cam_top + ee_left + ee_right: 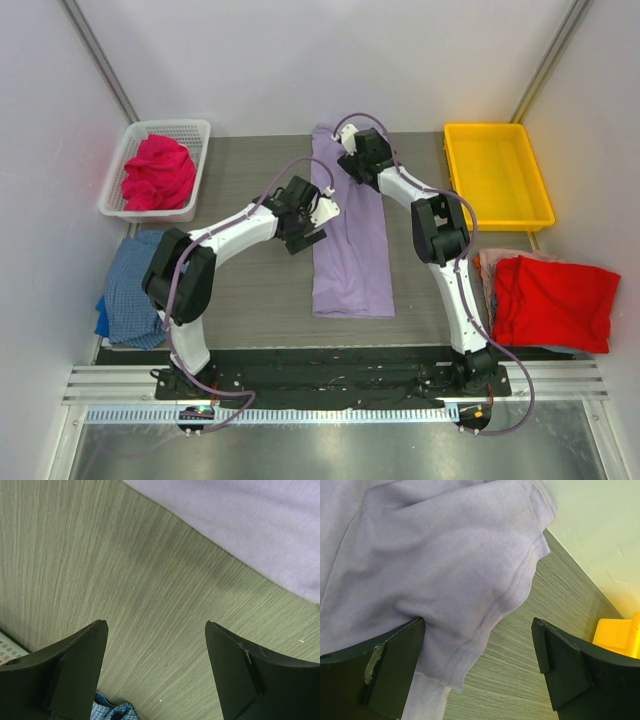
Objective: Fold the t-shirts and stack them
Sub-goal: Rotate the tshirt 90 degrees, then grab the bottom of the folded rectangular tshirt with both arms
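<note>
A: Where's the lavender shirt [350, 240]?
B: Middle of the desk [250, 290], folded into a long strip. The red shirt [555, 300] lies at the right edge, the checked shirt [135, 290] at the left, and the pink shirt [158, 172] is in the basket [172, 124].
A: The claws?
B: Both wide, holding nothing. The right claw [477, 621] is over the strip's far hem. The left claw [156, 623] is over bare desk just beside it.

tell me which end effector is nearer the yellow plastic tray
Right. The right end effector is over the far end of the lavender-purple cloth t-shirt, left of the yellow plastic tray. The left end effector is past the shirt's other edge.
</note>
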You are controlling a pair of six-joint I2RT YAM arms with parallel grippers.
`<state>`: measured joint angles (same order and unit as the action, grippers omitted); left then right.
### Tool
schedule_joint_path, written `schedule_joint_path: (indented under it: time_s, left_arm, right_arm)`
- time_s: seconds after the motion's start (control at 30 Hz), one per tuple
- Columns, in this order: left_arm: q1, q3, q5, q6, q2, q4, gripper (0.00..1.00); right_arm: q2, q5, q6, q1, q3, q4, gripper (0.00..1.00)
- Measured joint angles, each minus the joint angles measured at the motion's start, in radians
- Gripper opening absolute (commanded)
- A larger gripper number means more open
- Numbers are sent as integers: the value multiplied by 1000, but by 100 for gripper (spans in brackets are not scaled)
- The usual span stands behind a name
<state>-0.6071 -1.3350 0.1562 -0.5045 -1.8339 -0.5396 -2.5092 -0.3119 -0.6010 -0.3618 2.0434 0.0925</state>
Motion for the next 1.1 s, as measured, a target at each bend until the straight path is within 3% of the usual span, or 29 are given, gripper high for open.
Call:
schedule_joint_path:
  time_s: [0.33, 0.43, 0.57, 0.87, 1.1]
  left_arm:
    - [0, -56, -1, 10, -11, 3, 89]
    - [0, -66, 2, 27, -11, -2, 100]
    - [1, -75, 19, 62, -10, -4, 100]
    - [6, -74, -23, 183, 4, -64, 100]
    - [8, 106, -240, 197, 178, -96, 100]
  right_arm:
    - [23, -1, 9, 2, -30, 6, 100]
    - [80, -2, 16, 3, -106, 20, 100]
    - [192, -4, 29, 3, -242, 66, 100]
    - [589, -10, 68, -7, -608, 133, 98]
    - [1012, 33, 98, -65, -944, 237, 90]
